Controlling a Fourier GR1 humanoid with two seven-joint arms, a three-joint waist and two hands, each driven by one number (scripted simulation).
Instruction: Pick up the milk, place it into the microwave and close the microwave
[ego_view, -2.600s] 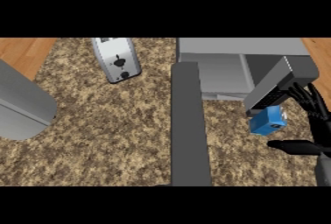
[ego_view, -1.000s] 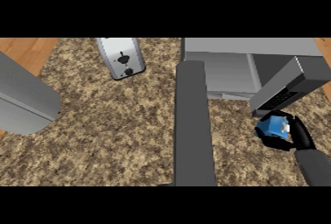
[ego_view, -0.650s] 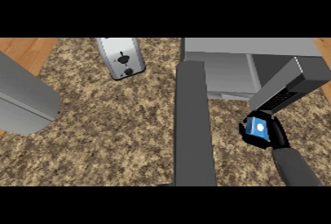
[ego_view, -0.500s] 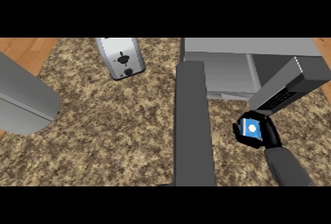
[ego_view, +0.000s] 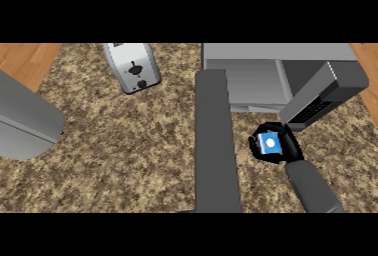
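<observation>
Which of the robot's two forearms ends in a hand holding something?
The right forearm, lower right: its right hand has fingers curled round the blue milk. The left forearm shows no hand.

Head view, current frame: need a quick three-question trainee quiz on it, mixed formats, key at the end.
1. True or false: the black right hand is curled round the small blue milk carton.
2. Multiple choice: the grey microwave has its door (a) shut, (b) swung open, (c) removed.
3. Fill in: the silver toaster stands on the speckled brown granite counter to the ____ of the microwave in this view.

Key: 1 true; 2 b; 3 left.
</observation>
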